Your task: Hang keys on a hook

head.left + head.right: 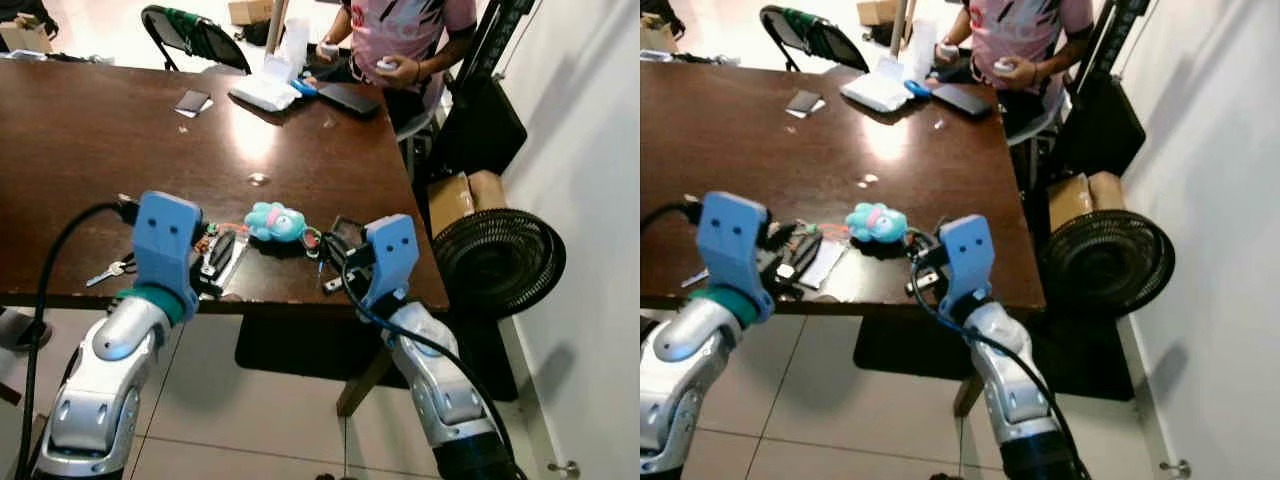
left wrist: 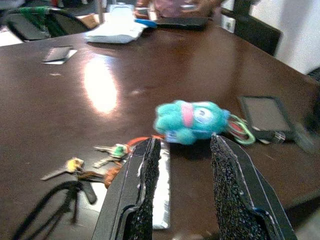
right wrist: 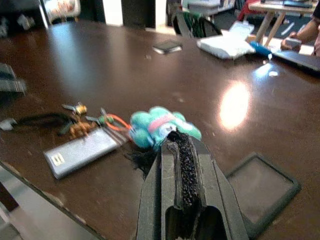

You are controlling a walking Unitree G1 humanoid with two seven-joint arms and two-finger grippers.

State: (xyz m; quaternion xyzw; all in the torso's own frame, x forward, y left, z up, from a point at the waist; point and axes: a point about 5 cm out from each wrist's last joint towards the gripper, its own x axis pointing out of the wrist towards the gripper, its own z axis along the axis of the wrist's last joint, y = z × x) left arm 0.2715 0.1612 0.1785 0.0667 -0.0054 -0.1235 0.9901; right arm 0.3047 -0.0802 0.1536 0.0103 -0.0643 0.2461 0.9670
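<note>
The keys (image 2: 107,156) lie flat on the dark brown table (image 1: 90,140), near its front edge, next to a fluffy teal toy (image 1: 275,221) that seems to be joined to them by an orange loop. No hook can be seen, so the job now looks like picking the bunch up first. To do that well, the left gripper (image 2: 182,165) should come down slowly over the metal part or the loop, not the soft toy, and squeeze only when the fingers sit on both sides of it. Its fingers are spread apart and hold nothing; they hang well above the table, close to a flat silver card (image 3: 82,150) and the toy. The right gripper (image 3: 182,165) has its two fingers pressed together, pointing at the toy, and it is hard to tell if a bit of dark cord is caught between them. The head views show a person (image 1: 405,45) sitting at the far end of the table and a black basket (image 1: 500,262) on the floor to the right. The wrist views show the small keys and a dark flat square (image 3: 260,192) much more clearly.
</note>
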